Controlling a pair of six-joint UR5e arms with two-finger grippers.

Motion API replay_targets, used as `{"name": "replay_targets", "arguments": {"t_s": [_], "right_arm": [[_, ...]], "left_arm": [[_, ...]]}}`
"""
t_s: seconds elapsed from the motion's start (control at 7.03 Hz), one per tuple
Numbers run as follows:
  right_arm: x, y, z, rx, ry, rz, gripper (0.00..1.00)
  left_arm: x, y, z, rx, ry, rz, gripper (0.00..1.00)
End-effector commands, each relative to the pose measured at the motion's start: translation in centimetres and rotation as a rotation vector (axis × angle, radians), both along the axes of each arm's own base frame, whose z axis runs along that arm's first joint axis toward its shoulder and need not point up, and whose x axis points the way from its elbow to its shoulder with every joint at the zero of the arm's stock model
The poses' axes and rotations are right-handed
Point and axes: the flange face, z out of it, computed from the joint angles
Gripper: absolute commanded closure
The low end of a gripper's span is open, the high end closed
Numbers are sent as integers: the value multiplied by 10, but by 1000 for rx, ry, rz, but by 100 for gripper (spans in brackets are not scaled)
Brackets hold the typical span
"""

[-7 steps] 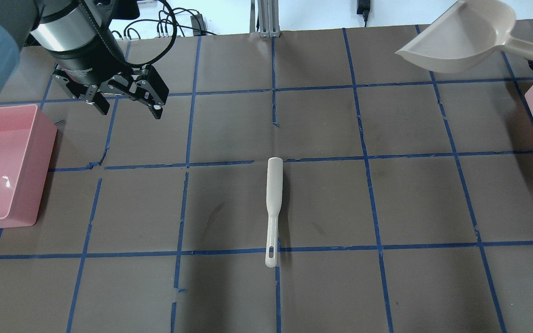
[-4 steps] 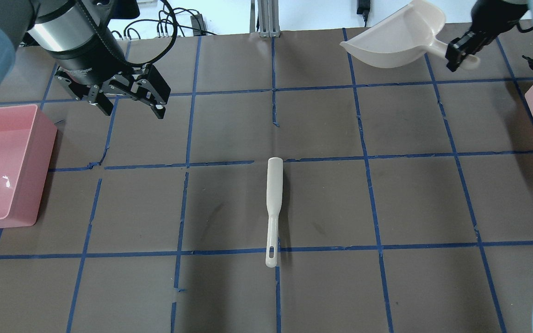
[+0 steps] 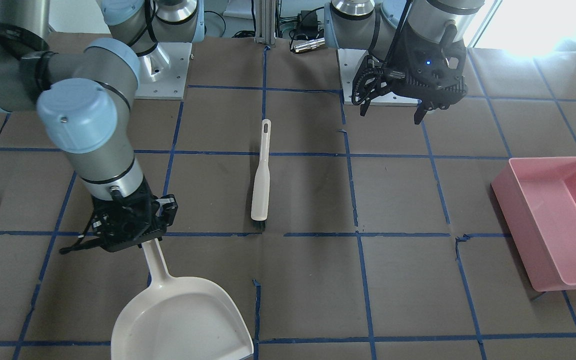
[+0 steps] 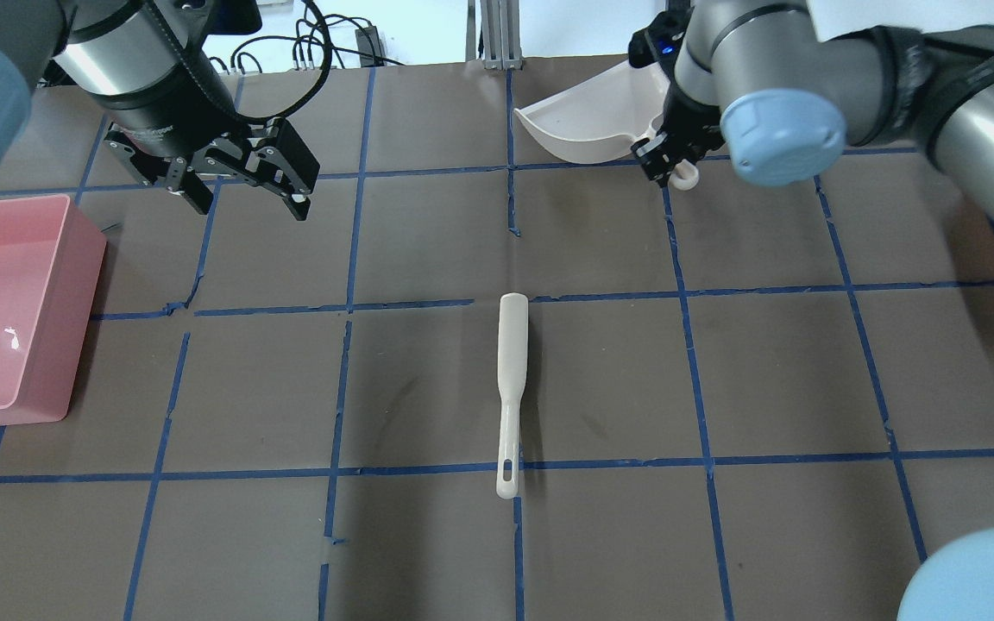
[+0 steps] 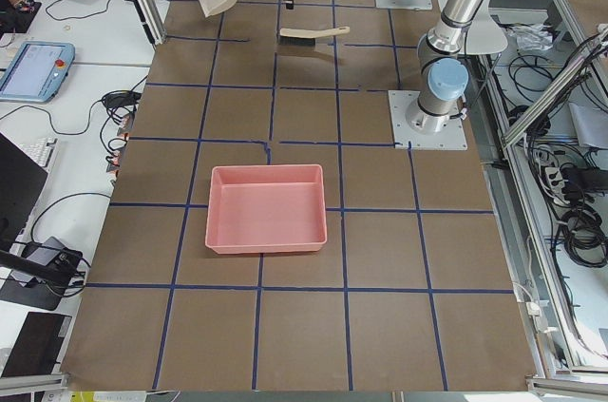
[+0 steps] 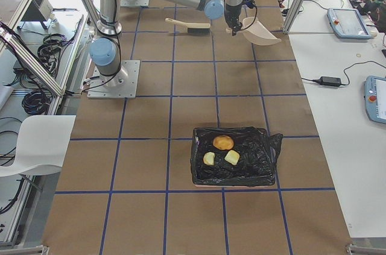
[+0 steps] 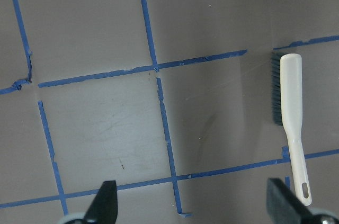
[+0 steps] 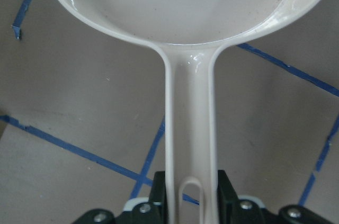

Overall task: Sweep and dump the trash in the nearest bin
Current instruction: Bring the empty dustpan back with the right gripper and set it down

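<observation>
a brown paper worktop point(image 4: 773, 371), ruled into large squares by blue tape point(image 4: 428, 304) that is torn and lifting at several crossings, fills the overhead view. faint dark scuffs mark the squares around the centre.

at the centre lies a cream brush point(image 4: 512, 362), flat on the paper, its handle with the hanging hole toward 6 o'clock and its dark bristles turned down.

my left hand point(image 4: 245, 203) hangs at 10 o'clock, fingers spread wide with nothing between them, above bare paper. a pink bin point(image 4: 78, 293) sits at the 9 o'clock edge.

my right hand point(image 4: 668, 164), at 1 o'clock, is pinched on the handle of a cream dustpan point(image 4: 588, 116). the scoop reaches from the hand toward 9 o'clock. the wrist camera shows the handle running straight out from between my fingers point(image 8: 225, 192).

the trash is well apart from both hands, at the 3 o'clock end of the worktop, inside a bin lined with a black bag point(image 6: 253, 146). an orange-brown potato-shaped lump point(image 6: 223, 142) lies there, with a smaller golden-brown chunk point(image 6: 209, 158) and a pale yellow-green chunk point(image 6: 232, 157) just beside it.

around the worktop stand aluminium frame posts, white side tables with control tablets point(image 5: 33, 69) and loose cables, and a white chair point(image 6: 36, 140).
</observation>
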Motion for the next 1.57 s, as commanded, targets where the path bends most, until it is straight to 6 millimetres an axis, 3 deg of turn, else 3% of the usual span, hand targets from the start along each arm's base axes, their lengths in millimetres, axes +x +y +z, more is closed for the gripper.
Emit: {"name": "replay_targets", "arguments": {"t_s": [0.0, 0.14, 0.28, 0.43, 0.85, 1.0, 1.28, 1.42], "right_arm": [[77, 16, -51, -4, -29, -81, 100], [112, 7, -48, -59, -50, -82, 100], [139, 9, -58, -37, -52, -148, 100], [157, 14, -65, -33, -58, -171, 100], [161, 17, -78, -1, -70, -297, 98], [162, 16, -87, 17, -71, -307, 90], [165, 16, -87, 13, -66, -289, 85], [164, 16, -85, 4, -62, -293, 57]], "left_arm": [[1, -2, 0, -4, 7, 4, 0], [2, -3, -1, -2, 6, 4, 0], [2, -2, 0, -4, 6, 4, 0], [2, -2, -2, -1, 6, 4, 0], [2, -4, -3, 2, 7, 4, 0], [1, -3, -3, 2, 7, 3, 0], [1, -3, -3, 1, 7, 3, 0], [1, -3, -3, 1, 9, 3, 0]]}}
